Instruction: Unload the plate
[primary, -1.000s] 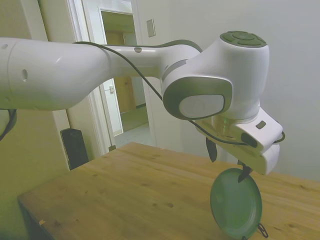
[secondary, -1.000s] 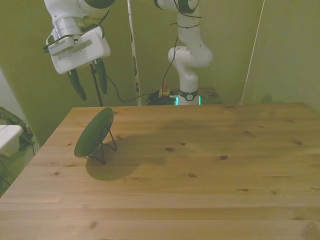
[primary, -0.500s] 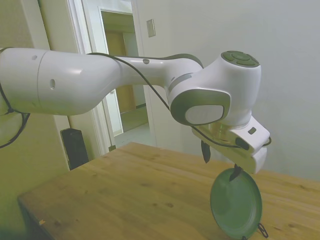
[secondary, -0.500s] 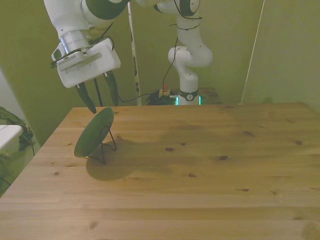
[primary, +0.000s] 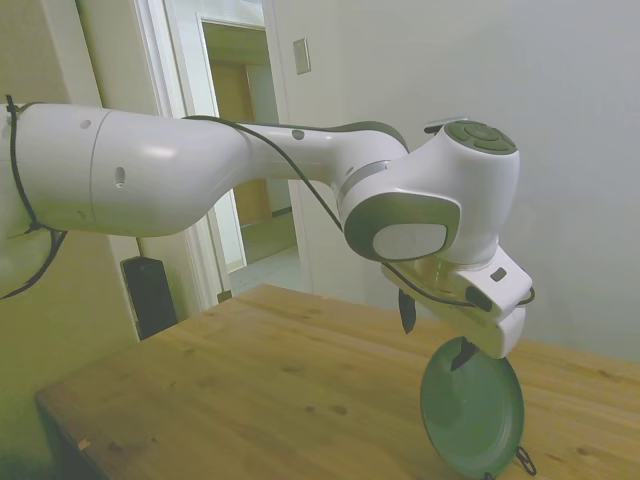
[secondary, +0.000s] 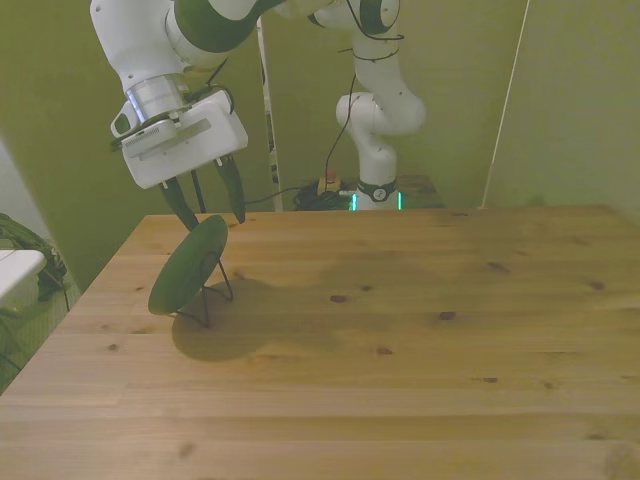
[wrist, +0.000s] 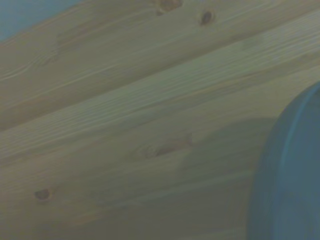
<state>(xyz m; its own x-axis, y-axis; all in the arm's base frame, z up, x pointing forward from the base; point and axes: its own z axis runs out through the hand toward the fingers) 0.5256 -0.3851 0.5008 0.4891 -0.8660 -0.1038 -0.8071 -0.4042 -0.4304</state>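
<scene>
The dark green plate (secondary: 186, 268) stands on edge, tilted back on a thin black wire stand (secondary: 216, 291), near the table's far corner at the front view's left. My gripper (secondary: 215, 221) hangs open right at the plate's top rim, one finger on each side of it, with nothing gripped. In the side view the plate (primary: 472, 405) shows its face, and the gripper (primary: 432, 347) hangs over its upper edge, one finger in front of the rim. The wrist view shows a blurred curve of the plate (wrist: 295, 170) over bare wood.
The wooden table (secondary: 400, 340) stretches wide toward the front view's right and near side. Its edge at the front view's left (secondary: 60, 330) lies close beside the plate. A foot of the wire stand (primary: 523, 460) pokes out under the plate in the side view.
The gripper has come down and shifted toward the front view's right, from above the plate to its top rim. It stays open; the plate has not moved.
</scene>
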